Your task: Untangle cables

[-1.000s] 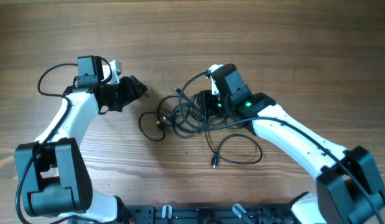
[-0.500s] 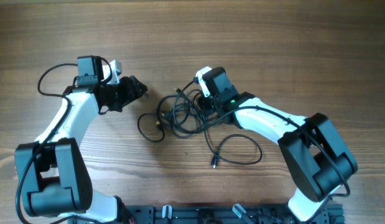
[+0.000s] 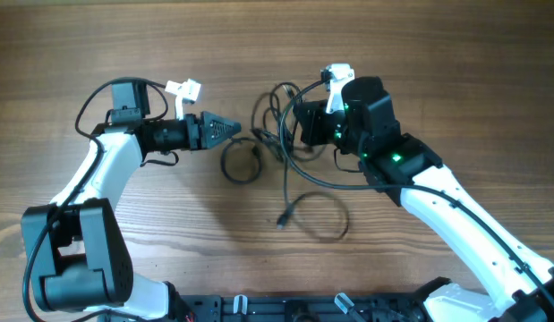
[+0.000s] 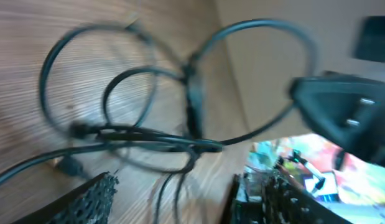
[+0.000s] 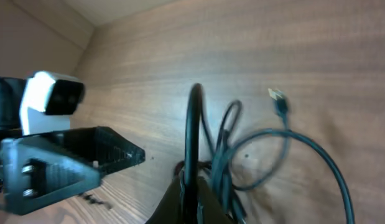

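The cables (image 3: 278, 148) hang in the air from my right jaws; one plug end (image 3: 282, 220) lies nearer my base.

Black cables (image 3: 278, 134) above a brown table (image 3: 438, 54) with fine streaked grain; left of them a white-and-black left arm (image 3: 102, 165), right a matching right arm (image 3: 455, 201) with a green light (image 3: 395, 159)

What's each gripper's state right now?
Left gripper: open, holding nothing.
Right gripper: closed on a black cable.
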